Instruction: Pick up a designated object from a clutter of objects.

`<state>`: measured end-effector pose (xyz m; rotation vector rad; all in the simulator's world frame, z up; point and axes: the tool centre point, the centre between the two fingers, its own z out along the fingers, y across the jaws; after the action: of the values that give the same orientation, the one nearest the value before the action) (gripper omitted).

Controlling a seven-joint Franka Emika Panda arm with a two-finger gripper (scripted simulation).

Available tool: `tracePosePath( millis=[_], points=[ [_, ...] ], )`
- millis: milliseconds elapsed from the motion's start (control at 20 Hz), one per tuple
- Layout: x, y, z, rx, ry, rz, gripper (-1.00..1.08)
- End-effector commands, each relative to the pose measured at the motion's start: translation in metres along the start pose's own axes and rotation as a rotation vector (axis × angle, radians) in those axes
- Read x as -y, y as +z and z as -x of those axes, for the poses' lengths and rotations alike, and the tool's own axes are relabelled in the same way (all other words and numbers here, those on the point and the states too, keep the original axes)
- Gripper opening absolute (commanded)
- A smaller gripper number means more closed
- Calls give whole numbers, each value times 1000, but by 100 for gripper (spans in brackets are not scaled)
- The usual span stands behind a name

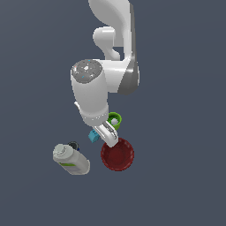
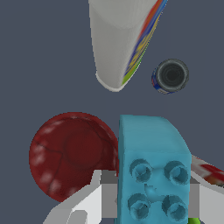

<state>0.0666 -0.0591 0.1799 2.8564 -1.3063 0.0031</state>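
The designated object, a light-blue studded block (image 2: 153, 170), sits between my gripper's (image 2: 153, 199) two grey pads (image 2: 109, 194), which press on both of its sides. It looks large and close to the wrist camera. In the exterior view the block (image 1: 93, 136) shows just to the exterior view's left of a white finger (image 1: 109, 135), under the arm's wrist. My gripper (image 1: 99, 134) is shut on the block. I cannot tell how high the block is above the floor.
A red bowl (image 1: 117, 154) (image 2: 72, 155) lies right beside the gripper. A green cup with a white ball (image 1: 114, 120) stands behind it. A white-grey bottle with a green label (image 1: 70, 160) (image 2: 116, 43) and a small dark can (image 1: 73, 145) (image 2: 170, 76) are at the exterior view's left.
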Motion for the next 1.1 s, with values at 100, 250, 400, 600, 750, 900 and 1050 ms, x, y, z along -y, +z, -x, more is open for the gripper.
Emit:
tracePosePath(
  millis=[100, 250, 400, 600, 750, 900, 1050],
  points=[
    [14, -53, 12, -1, 0, 1, -100],
    [24, -87, 20, -1, 0, 1, -100],
    [33, -120, 27, -1, 0, 1, -100],
    [46, -160, 36, 0, -1, 1, -100],
    [53, -183, 41, 1, -2, 1, -100],
    [60, -202, 45, 1, -2, 1, -100],
    [65, -216, 47, 1, -2, 1, -100]
  ],
)
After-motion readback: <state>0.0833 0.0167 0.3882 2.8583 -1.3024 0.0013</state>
